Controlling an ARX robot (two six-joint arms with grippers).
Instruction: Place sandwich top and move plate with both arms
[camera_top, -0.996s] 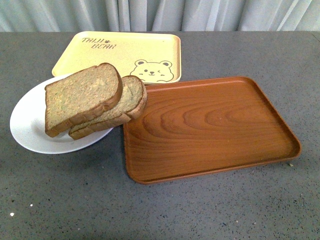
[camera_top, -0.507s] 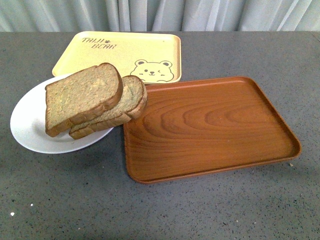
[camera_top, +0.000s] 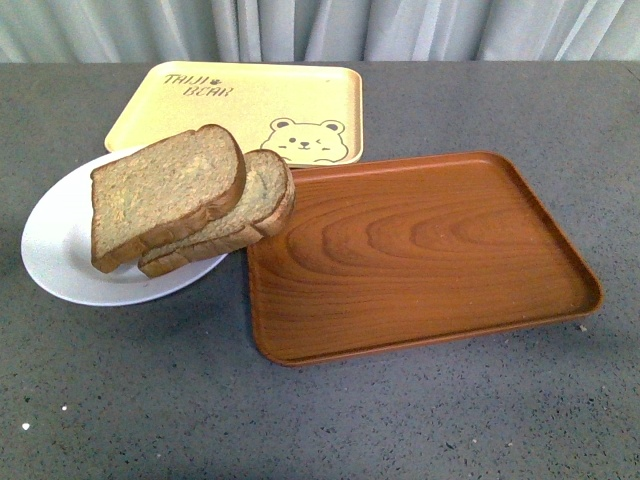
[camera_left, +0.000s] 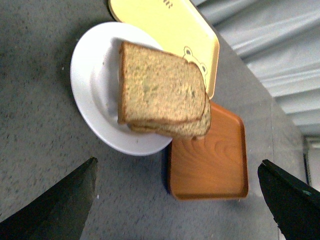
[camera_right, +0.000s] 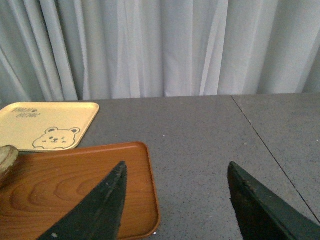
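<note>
Likely a lab test bench; grey speckled tabletop (camera_top: 300, 420); pale curtain (camera_right: 150, 45) hung behind.

Left wrist view: the left gripper (camera_left: 178, 160) shows as 2 fingers (camera_left: 57, 207), 1 in the lower-left corner of the frame and 1 in the lower-right. Both are matte, near-black with a green cast. Each is wedge-shaped, broad at the frame edge and narrowing to a point. The lower-right one carries a tiny pale speck.

Right wrist view: the right gripper (camera_right: 176, 163) shows 2 fingers (camera_right: 95, 210) rising from the bottom edge. They have the same dark green-black finish, flat faces and tapered tips, with a faint paler sheen along the edges.
</note>
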